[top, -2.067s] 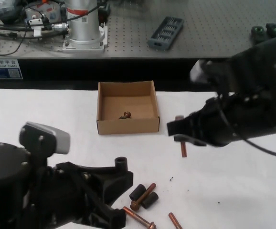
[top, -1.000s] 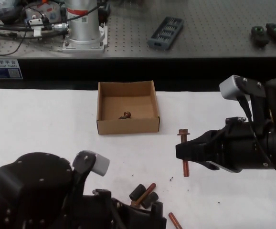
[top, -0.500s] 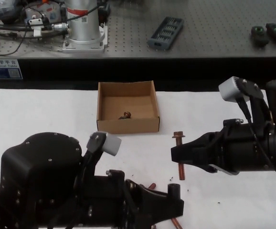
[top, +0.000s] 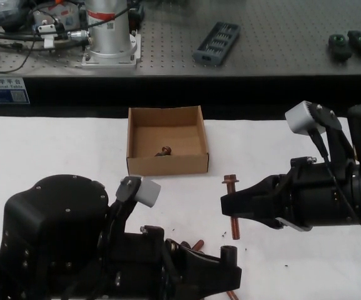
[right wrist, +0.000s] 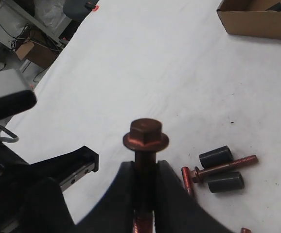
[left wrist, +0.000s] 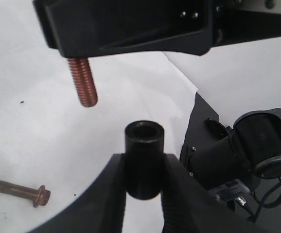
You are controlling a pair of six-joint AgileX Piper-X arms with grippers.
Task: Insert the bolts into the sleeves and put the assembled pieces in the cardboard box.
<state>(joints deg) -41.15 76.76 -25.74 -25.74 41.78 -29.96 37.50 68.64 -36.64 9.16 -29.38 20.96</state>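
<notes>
Down at the near edge of the bench, my left gripper (left wrist: 143, 167) is clamped on a black sleeve (left wrist: 143, 143), holding it upright with the open mouth facing up. Just past it, the right gripper (right wrist: 144, 182) is pinching a copper bolt (right wrist: 145, 138) by the shank, head up and threads down. The threaded tip hangs close to the sleeve's mouth but a bit off to one side, not in it yet. On the white cover (right wrist: 145, 58) beside them lie two spare sleeves (right wrist: 216, 157) with a loose bolt (right wrist: 225, 166) between them, and two more bolts nearby. Farther out sits the cardboard box (top: 167, 164), well apart from both grippers, with one coppery piece (top: 163, 151) inside.
</notes>
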